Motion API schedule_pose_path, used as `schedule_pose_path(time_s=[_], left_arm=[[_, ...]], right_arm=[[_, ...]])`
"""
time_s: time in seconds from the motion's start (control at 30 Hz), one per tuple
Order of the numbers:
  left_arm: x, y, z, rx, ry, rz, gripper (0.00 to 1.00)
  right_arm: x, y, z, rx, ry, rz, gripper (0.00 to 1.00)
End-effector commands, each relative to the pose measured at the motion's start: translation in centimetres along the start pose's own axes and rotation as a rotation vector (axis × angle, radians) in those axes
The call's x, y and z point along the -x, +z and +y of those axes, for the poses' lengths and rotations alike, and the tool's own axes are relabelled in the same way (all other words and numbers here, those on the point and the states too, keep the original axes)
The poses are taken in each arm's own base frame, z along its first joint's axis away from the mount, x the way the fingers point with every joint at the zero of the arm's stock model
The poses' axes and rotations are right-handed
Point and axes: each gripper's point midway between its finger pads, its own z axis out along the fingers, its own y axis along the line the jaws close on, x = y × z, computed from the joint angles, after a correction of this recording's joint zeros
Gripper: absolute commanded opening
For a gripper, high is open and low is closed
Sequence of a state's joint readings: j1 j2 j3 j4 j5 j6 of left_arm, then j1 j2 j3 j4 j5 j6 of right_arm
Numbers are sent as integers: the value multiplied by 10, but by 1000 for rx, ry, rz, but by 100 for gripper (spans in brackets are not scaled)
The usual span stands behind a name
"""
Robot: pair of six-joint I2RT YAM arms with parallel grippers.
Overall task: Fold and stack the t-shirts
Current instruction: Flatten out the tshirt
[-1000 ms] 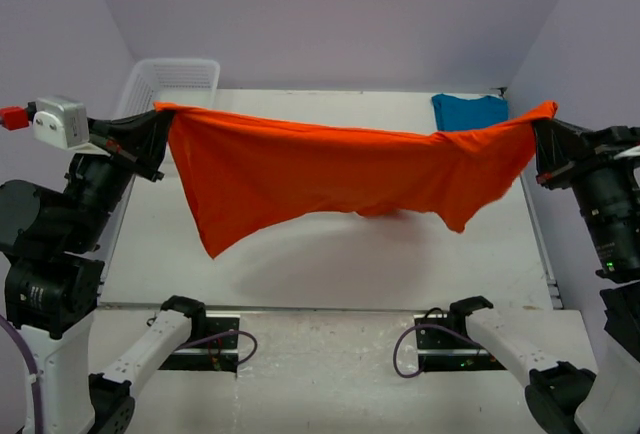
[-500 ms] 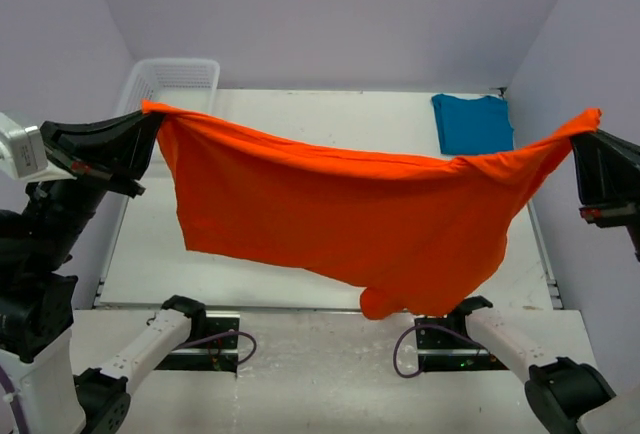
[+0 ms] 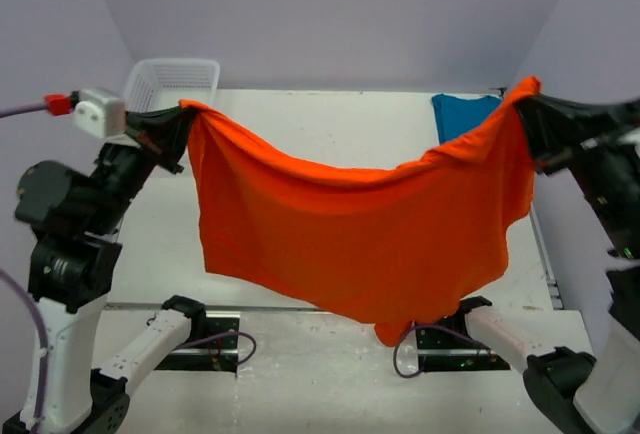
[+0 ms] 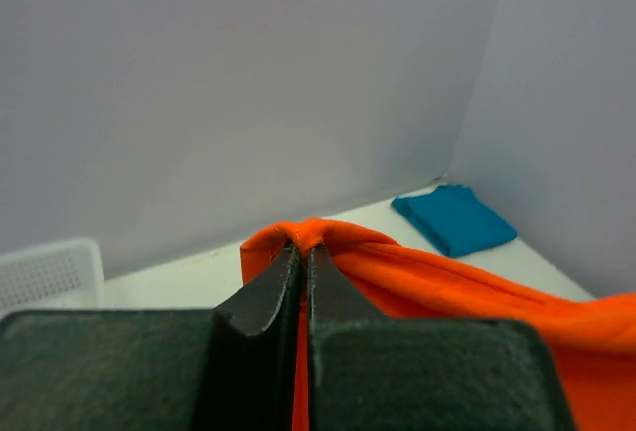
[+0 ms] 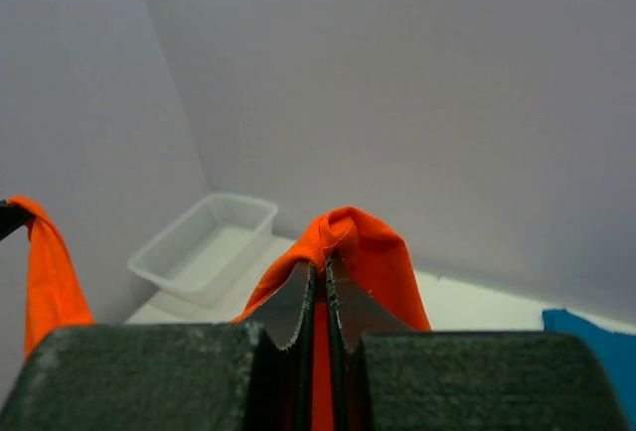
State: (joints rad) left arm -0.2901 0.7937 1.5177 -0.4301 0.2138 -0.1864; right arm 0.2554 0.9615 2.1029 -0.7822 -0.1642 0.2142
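Table (image 3: 320, 119); teal shirt (image 4: 454, 219) whole, left wrist

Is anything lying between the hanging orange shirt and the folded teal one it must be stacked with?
Nothing visible does. The orange shirt hangs in the air near the teal shirt at the far right; the white basket sits far left.

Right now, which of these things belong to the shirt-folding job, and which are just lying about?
Part of the job:
orange shirt, hanging in the air, pinched by the left fingers and the right fingers
teal shirt, lying at the table's far right corner

Just lying about:
white basket, at the far left corner
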Motion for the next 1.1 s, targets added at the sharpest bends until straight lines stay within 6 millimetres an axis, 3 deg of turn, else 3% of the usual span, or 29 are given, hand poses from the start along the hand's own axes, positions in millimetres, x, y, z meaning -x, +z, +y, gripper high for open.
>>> schedule_pose_path(time_s=[0.0, 0.07, 0.1, 0.17, 0.2, 0.27, 0.3, 0.4, 0.43, 0.47, 0.53, 0.6, 0.63, 0.67, 0.77, 0.93, 1.0, 1.03, 1.07], left_arm=[[-72, 39, 46, 159, 20, 133, 0], [-105, 61, 67, 226, 28, 179, 0], [-129, 67, 77, 243, 39, 225, 0], [-163, 89, 94, 265, 37, 261, 0], [-182, 91, 109, 300, 33, 296, 0], [-215, 104, 130, 333, 24, 344, 0], [-229, 103, 147, 373, 14, 366, 0], [-272, 108, 176, 424, 2, 444, 0], [-275, 111, 188, 446, 22, 428, 0], [-297, 113, 197, 459, 14, 475, 0], [-323, 116, 215, 486, 12, 504, 0], [-330, 122, 227, 500, -1, 507, 0], [-336, 126, 230, 498, 0, 513, 0], [-355, 130, 231, 474, -16, 550, 0], [-371, 145, 238, 447, -15, 565, 0], [-397, 145, 248, 465, -29, 599, 0], [-396, 144, 248, 469, -37, 597, 0], [-386, 147, 246, 461, -39, 568, 0], [-385, 145, 242, 449, -49, 562, 0]], right_arm=[[-72, 83, -36, -64, -8, 184, 0], [-96, 108, -45, -66, -15, 244, 0], [-124, 131, -55, -66, -29, 311, 0], [-146, 154, -66, -69, -45, 360, 0], [-180, 175, -77, -72, -34, 441, 0], [-207, 192, -86, -54, -28, 501, 0], [-239, 206, -97, -57, -16, 566, 0], [-280, 220, -112, -66, -4, 656, 0], [-309, 227, -123, -75, 6, 713, 0], [-322, 231, -127, -75, 0, 736, 0], [-356, 240, -142, -87, 16, 798, 0], [-374, 245, -153, -103, 15, 825, 0], [-392, 249, -159, -103, 23, 848, 0], [-392, 254, -161, -102, 21, 842, 0], [-412, 261, -174, -109, 37, 869, 0], [-432, 264, -183, -113, 42, 893, 0], [-433, 263, -187, -134, 42, 894, 0], [-432, 262, -191, -159, 36, 888, 0], [-420, 262, -189, -164, 31, 869, 0]])
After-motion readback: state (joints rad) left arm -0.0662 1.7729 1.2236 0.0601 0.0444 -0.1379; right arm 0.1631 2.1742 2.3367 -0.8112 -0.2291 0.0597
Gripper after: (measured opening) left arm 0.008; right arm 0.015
